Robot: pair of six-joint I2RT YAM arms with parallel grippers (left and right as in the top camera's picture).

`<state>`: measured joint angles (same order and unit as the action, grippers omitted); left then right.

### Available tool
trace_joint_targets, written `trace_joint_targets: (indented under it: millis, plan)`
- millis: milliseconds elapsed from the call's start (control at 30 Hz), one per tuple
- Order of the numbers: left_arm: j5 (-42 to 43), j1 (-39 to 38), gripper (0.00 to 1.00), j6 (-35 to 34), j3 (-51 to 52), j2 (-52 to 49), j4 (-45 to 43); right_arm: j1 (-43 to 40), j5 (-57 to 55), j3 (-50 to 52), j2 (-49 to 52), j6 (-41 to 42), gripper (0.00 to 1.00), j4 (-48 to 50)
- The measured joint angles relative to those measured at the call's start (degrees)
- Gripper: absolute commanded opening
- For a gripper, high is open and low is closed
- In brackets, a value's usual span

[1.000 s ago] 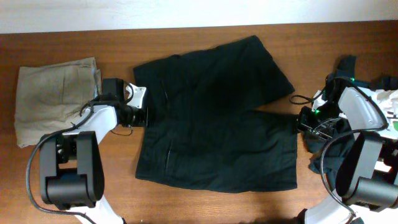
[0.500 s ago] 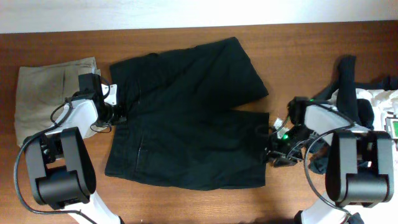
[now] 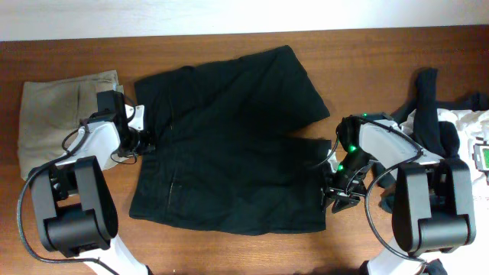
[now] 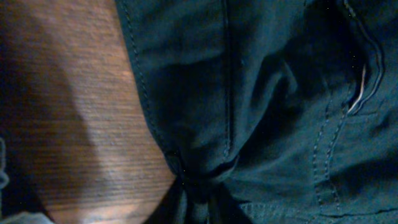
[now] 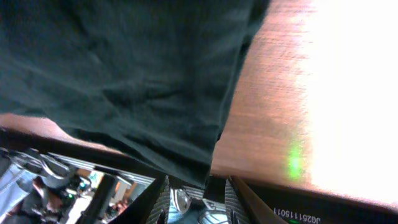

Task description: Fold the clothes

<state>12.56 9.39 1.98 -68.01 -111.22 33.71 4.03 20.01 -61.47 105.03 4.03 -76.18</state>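
The black shorts (image 3: pixel 229 137) lie spread flat mid-table, waist to the left and legs to the right. My left gripper (image 3: pixel 144 143) is shut on the waist edge; in the left wrist view the cloth (image 4: pixel 267 93) bunches into a pinch at the left gripper (image 4: pixel 196 199). My right gripper (image 3: pixel 334 197) is at the hem corner of the near leg. In the right wrist view the shorts (image 5: pixel 124 74) fill the top, and their corner hangs between the open fingers (image 5: pixel 163 199) of the right gripper (image 5: pixel 198 202).
A folded tan garment (image 3: pixel 57 122) lies at the left, close to my left arm. A black garment (image 3: pixel 428 99) and a white one (image 3: pixel 477 122) are heaped at the right edge. The wooden table (image 3: pixel 382 61) shows around the shorts.
Over the last second the shorts slid left with my left gripper. My right gripper moved from the far end of the hem down to the near leg's hem corner, then a little nearer.
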Motion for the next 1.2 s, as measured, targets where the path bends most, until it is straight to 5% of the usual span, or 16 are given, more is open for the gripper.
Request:
trace_joint_targets:
  millis: [100,267,433,500,833,900,1000,1100,1200]
  plan:
    - [-0.2,0.0,0.32,0.6,-0.8,0.0,2.4,3.4,0.7,3.9,0.0,-0.1,0.34,1.7]
    - [-0.8,0.0,0.44,1.2,-5.4,0.2,11.4,5.3,2.2,5.5,0.0,-0.2,0.52,3.5]
    - [-1.0,0.0,0.46,1.7,-9.5,10.4,20.0,5.3,2.7,13.2,-1.2,4.2,0.12,14.2]
    - [-0.8,0.0,0.49,1.7,-9.6,15.5,21.5,5.3,4.6,13.7,-2.0,6.7,0.04,17.1]
    - [-0.9,0.0,0.53,2.1,-9.9,23.9,34.2,5.3,-1.0,-1.3,-9.3,7.4,0.04,8.3]
    - [-0.9,0.0,0.67,2.1,-10.1,23.9,39.0,5.3,-1.4,-1.7,-9.3,7.5,0.04,8.7]
    - [-0.9,0.0,0.7,2.1,-9.8,23.9,47.1,4.9,-1.8,-1.8,-9.3,8.4,0.04,10.8]
    - [-0.8,0.1,0.7,-0.5,-3.0,24.3,46.1,2.4,-1.8,-2.6,-9.3,9.3,0.04,10.9]
    - [0.5,2.1,0.57,-5.4,8.9,24.3,37.5,1.4,-1.8,-3.1,-9.3,9.5,0.04,10.8]
